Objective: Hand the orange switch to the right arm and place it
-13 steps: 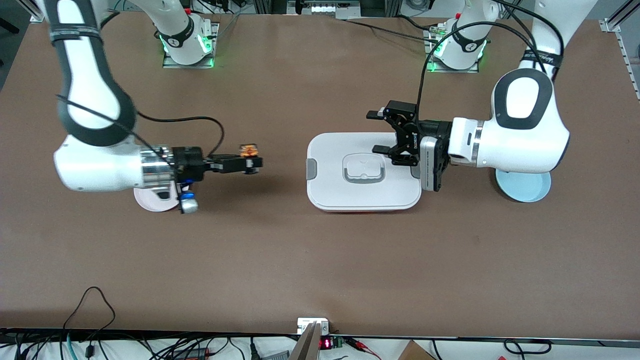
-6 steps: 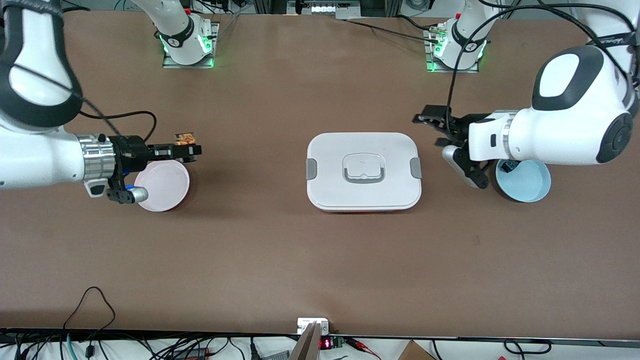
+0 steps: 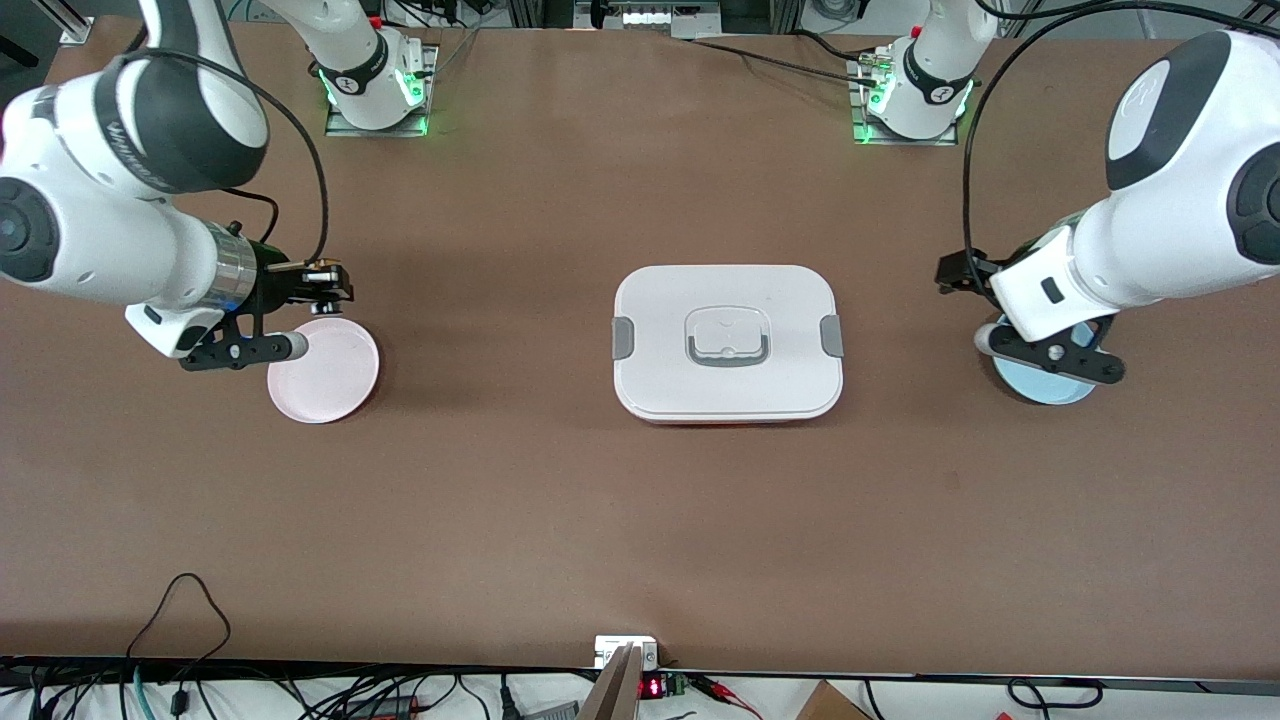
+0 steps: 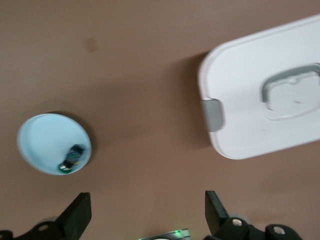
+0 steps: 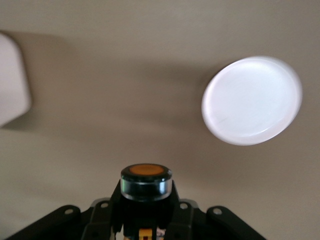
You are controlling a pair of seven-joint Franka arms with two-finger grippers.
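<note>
My right tool (image 3: 335, 288) clamped on orange switch (image 5: 145, 181), hanging in air over worktop (image 3: 560, 500) just beside pink plate (image 3: 322, 370), toward right arm's end from white lidded box (image 3: 727, 342). Switch's orange cap clear in right wrist view. My left tool (image 4: 147, 215) spread wide, holding nothing, over worktop between box and blue plate (image 4: 52, 143). Small black part with blue face (image 4: 74, 156) lies in blue plate, toward left arm's end from box.
</note>
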